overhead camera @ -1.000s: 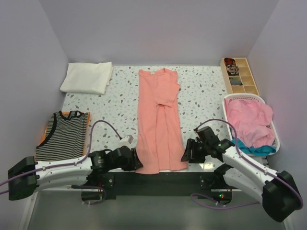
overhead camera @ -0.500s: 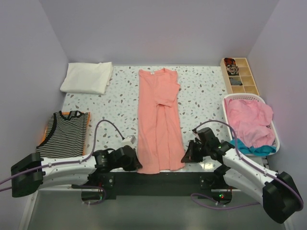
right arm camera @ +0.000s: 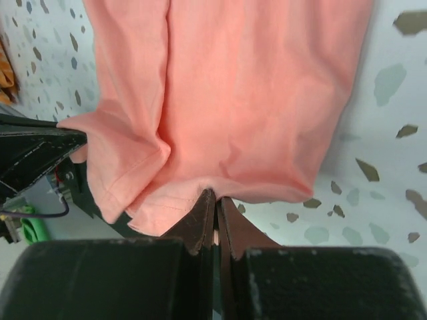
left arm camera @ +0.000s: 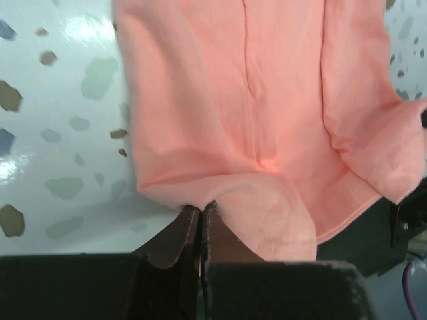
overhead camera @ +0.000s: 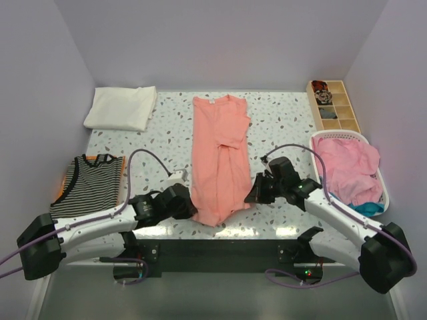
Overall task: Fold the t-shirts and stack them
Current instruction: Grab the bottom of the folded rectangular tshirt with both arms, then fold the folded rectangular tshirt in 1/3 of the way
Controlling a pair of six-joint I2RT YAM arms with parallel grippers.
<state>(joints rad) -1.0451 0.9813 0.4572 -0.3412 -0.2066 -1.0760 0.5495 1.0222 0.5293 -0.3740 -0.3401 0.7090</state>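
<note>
Both our left fingers (left arm camera: 177,233) and right fingers (right arm camera: 197,227) are clenched on the hem of the salmon-pink cloth t-shirt (overhead camera: 219,160), centre of the speckled table (overhead camera: 167,143). The folded white tee (overhead camera: 121,108) upper left and the black-and-white striped tee (overhead camera: 90,190) at left look done; the white plastic basket (overhead camera: 337,134) at right holds more.

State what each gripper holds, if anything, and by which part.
Both hold the salmon-pink t-shirt by its near hem: the left gripper pinches near the left corner, the right gripper near the right corner.

Speckled white table (overhead camera: 167,143), white laundry basket (overhead camera: 340,133) at its right edge, wooden compartment tray (overhead camera: 341,112) just behind the basket
</note>
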